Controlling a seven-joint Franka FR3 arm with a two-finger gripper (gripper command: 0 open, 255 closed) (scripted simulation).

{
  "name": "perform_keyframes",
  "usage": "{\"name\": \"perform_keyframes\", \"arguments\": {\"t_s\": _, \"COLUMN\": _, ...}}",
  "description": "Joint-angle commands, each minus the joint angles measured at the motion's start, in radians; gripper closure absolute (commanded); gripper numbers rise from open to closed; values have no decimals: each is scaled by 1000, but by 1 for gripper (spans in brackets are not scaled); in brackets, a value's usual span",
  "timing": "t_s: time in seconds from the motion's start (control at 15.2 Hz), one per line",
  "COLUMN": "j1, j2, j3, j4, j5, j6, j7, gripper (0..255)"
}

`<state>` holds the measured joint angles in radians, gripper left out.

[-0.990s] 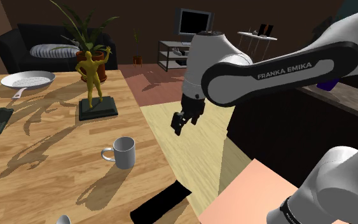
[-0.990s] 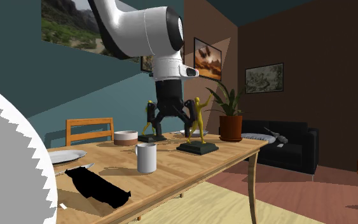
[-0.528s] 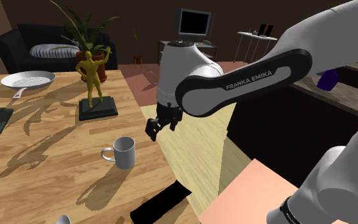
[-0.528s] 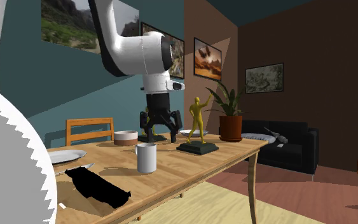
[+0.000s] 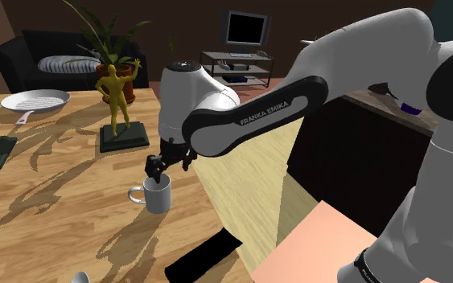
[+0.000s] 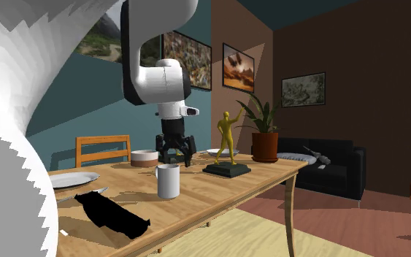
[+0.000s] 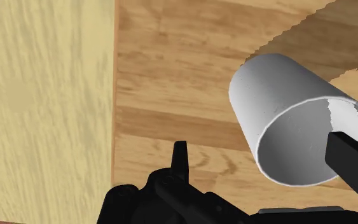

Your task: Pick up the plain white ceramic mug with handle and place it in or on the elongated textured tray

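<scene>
Hand (image 5: 158, 165) fingers apart, holding nothing. Mug (image 5: 158, 194) stands upright on the desk (image 5: 63, 201) just below the hand. One finger is over the rim and the other is clear of it. Black tray (image 5: 204, 256) lies well apart from the hand.
</scene>
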<state>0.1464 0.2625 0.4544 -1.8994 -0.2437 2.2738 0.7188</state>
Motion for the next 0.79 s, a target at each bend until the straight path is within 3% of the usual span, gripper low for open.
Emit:
{"name": "perform_keyframes", "arguments": {"t_s": 0.0, "j1": 13, "j2": 41, "j3": -7, "j4": 29, "j5": -24, "j6": 11, "j7": 22, "gripper": 0}}
{"name": "perform_keyframes", "arguments": {"t_s": 0.73, "j1": 25, "j2": 100, "j3": -26, "j4": 21, "j5": -63, "j6": 72, "j7": 47, "gripper": 0}}
